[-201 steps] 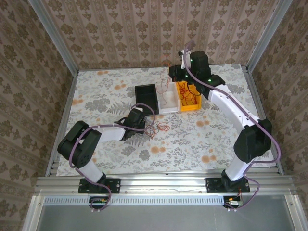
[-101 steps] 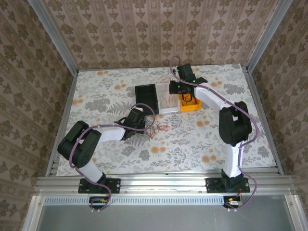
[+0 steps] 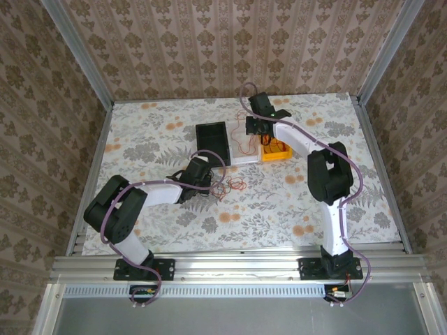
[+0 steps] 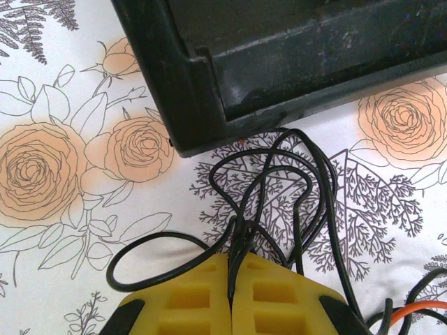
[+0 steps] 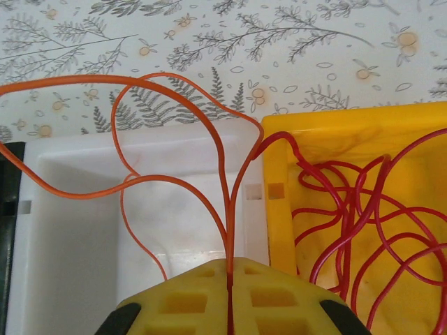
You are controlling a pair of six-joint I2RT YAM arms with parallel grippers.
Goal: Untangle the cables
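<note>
Apparently sorting by colour, the right gripper (image 5: pixel 228 271) pinched an orange wire (image 5: pixel 225 223) in closed jaws over the white bin (image 5: pixel 70 244); the left gripper (image 4: pixel 230 264) likewise pinched black wires (image 4: pixel 241 234).

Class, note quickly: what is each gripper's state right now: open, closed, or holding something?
Left gripper: closed, pinching a black cable.
Right gripper: closed, pinching an orange wire.

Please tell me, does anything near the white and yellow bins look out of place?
Yes. One red wire crosses the wall of the yellow bin, so it lies partly in that bin and partly over the white bin. Orange loops rise past the white bin's far rim.
</note>
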